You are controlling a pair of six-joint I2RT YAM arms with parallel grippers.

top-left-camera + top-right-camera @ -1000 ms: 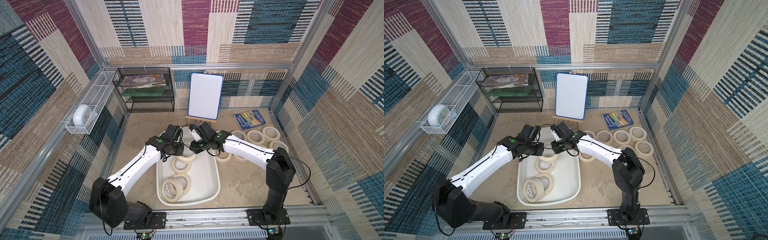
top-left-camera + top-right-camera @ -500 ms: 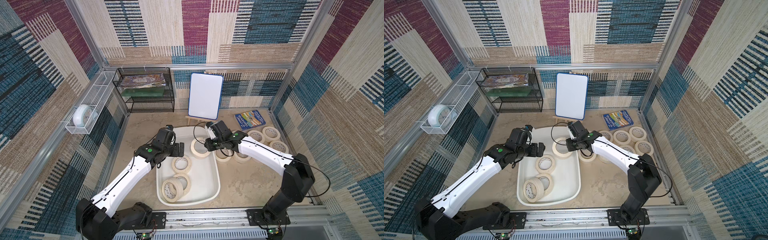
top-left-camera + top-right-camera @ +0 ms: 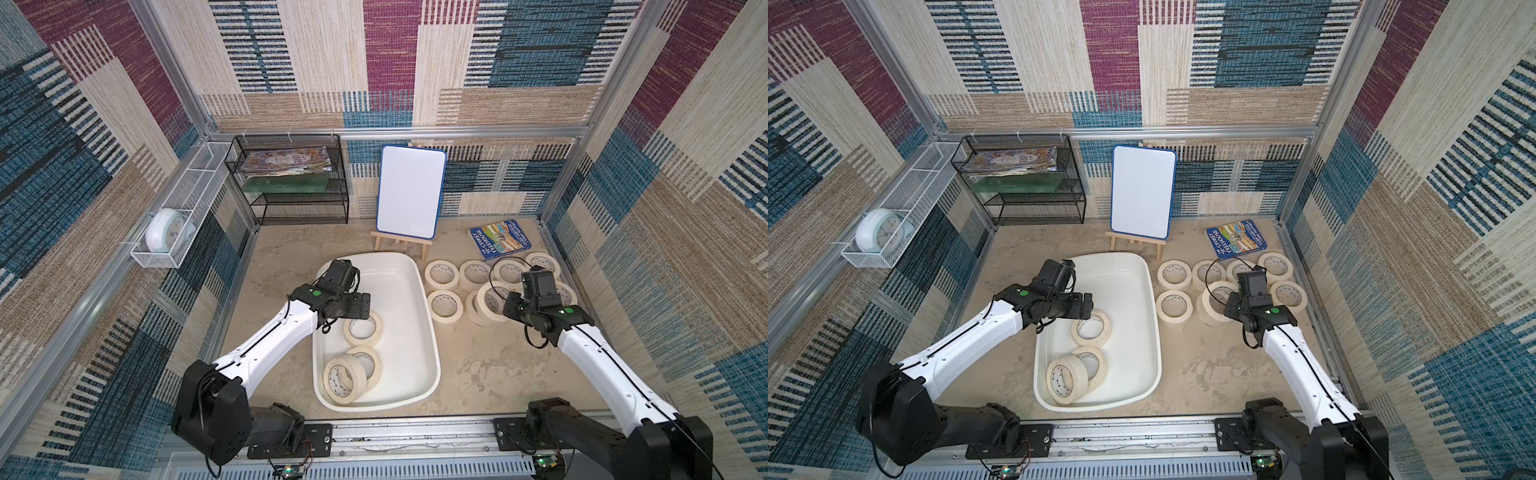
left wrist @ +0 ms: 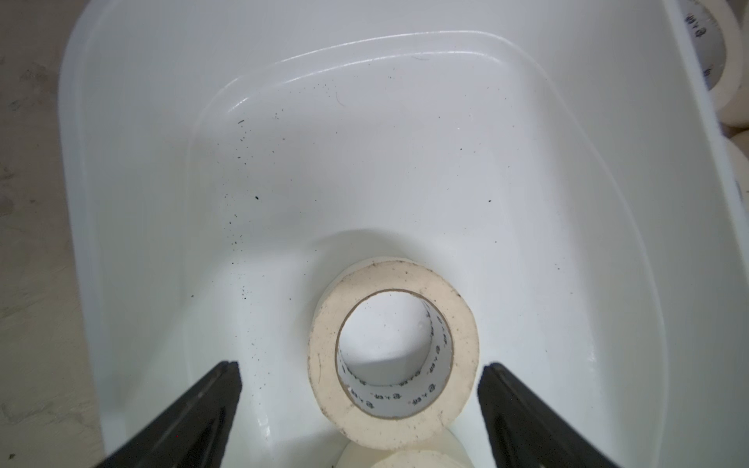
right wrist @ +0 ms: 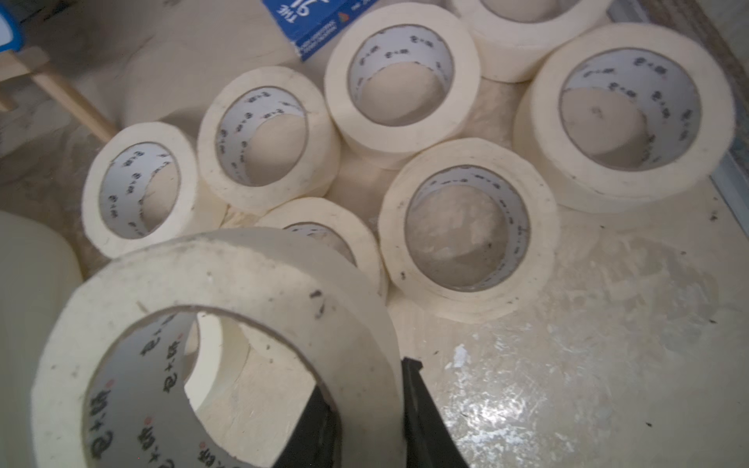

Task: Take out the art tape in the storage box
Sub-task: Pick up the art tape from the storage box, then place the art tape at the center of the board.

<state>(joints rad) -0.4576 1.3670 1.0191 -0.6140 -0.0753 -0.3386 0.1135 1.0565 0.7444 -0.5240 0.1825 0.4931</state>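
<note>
Storage box mid-table, not empty yet. Three rolls of art tape are inside: one flat mid-box, two at the near end, one of them propped on edge against the other.

Right arm has swung off the box in the last second and is now over the pile on the table to the right of the box, with about seven rolls lying flat there. Left arm has stayed over the box, where both arms met a second ago.

Right gripper pinches a roll by its wall, one finger in the core, one outside. The roll is tilted, just above the pile, not set down.

Left gripper was nearly closed. Now its jaws are wide with nothing in them, straddling the mid-box roll from above.

My read: one more roll is as good as out, and the left is lined up for the next.
</note>
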